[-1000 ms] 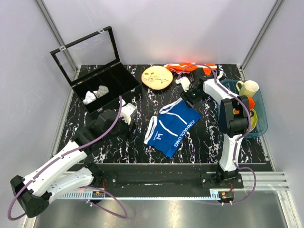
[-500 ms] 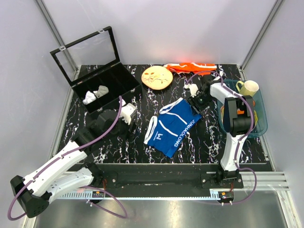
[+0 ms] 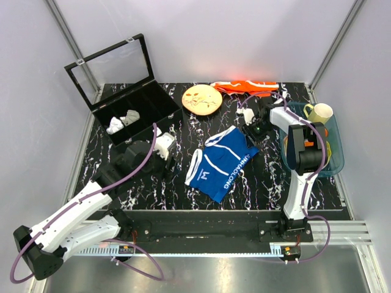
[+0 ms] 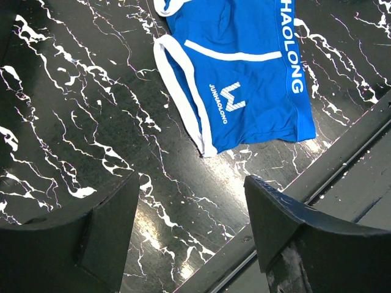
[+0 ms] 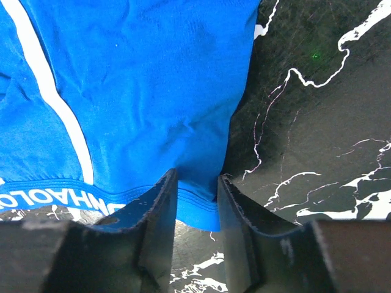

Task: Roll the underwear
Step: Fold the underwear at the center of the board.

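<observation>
The royal-blue underwear (image 3: 223,165) lies flat in the middle of the black marbled table, white lettering along its waistband. My right gripper (image 3: 252,135) is down at its far right corner. In the right wrist view the fingers (image 5: 160,201) straddle the waistband corner of the underwear (image 5: 134,91). The jaws are narrowed, with a gap left and blue fabric lying between them. My left gripper (image 3: 169,162) hovers left of the underwear, open and empty. Its wrist view shows the underwear (image 4: 244,79) ahead of the wide-apart fingertips (image 4: 122,207).
At the back left stands a black case (image 3: 137,107) with its lid up, holding small white cloth pieces (image 3: 122,121). A wooden plate (image 3: 202,99) and an orange cloth (image 3: 247,87) lie at the back. A blue tub (image 3: 335,165) with a yellow mug (image 3: 319,112) stands at the right.
My right gripper has come forward and down to the underwear's right corner, and its jaws have narrowed around the fabric. The left arm has not moved.
</observation>
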Available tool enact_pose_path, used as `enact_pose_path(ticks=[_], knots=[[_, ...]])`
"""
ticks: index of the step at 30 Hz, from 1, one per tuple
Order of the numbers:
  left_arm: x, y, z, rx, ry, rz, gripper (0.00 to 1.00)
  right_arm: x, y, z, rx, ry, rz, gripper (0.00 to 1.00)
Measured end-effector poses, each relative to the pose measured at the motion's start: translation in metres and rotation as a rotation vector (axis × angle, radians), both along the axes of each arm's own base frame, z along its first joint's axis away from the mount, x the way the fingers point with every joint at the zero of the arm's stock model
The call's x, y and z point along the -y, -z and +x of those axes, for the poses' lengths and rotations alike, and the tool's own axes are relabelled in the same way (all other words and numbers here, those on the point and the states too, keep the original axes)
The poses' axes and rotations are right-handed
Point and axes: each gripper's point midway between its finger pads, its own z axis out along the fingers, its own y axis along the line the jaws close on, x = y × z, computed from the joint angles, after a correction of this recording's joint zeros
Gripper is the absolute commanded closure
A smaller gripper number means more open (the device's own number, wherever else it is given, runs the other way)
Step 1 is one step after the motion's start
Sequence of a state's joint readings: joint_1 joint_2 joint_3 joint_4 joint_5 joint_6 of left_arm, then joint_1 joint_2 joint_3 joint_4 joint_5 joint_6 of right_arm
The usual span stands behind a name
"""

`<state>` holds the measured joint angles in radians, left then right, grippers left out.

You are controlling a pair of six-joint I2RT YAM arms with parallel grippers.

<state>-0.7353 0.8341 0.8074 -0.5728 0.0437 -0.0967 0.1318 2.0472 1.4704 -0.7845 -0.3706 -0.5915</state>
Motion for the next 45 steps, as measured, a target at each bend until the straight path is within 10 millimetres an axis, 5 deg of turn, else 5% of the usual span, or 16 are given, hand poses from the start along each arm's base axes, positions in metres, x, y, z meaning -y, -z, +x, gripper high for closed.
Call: enact_pose_path(ticks=[9,19,26,32,37,41,45], knots=[[0.004,0.005,0.001,-0.024,0.012,-0.001,0.27,0.001,0.0,-0.002,-0.014,0.016,0.007,0.62],[0.018,0.023,0.004,-0.097,0.056,0.007,0.27,0.002,0.0,-0.002,-0.025,0.046,0.02,0.96],[0.042,0.05,0.02,-0.263,0.075,-0.039,0.27,0.0,-0.001,-0.003,-0.032,0.056,0.033,0.99],[0.093,0.065,0.072,-0.441,0.055,-0.126,0.3,-0.003,-0.002,-0.003,-0.036,0.057,0.052,1.0],[0.152,0.061,0.147,-0.425,0.065,-0.187,0.34,-0.007,-0.003,-0.004,-0.041,0.058,0.074,1.0],[0.185,0.072,0.198,-0.402,0.062,-0.196,0.39,-0.009,-0.004,-0.004,-0.042,0.06,0.088,1.0],[0.203,0.096,0.226,-0.409,0.052,-0.181,0.41,-0.011,-0.005,-0.003,-0.045,0.066,0.107,1.0]])
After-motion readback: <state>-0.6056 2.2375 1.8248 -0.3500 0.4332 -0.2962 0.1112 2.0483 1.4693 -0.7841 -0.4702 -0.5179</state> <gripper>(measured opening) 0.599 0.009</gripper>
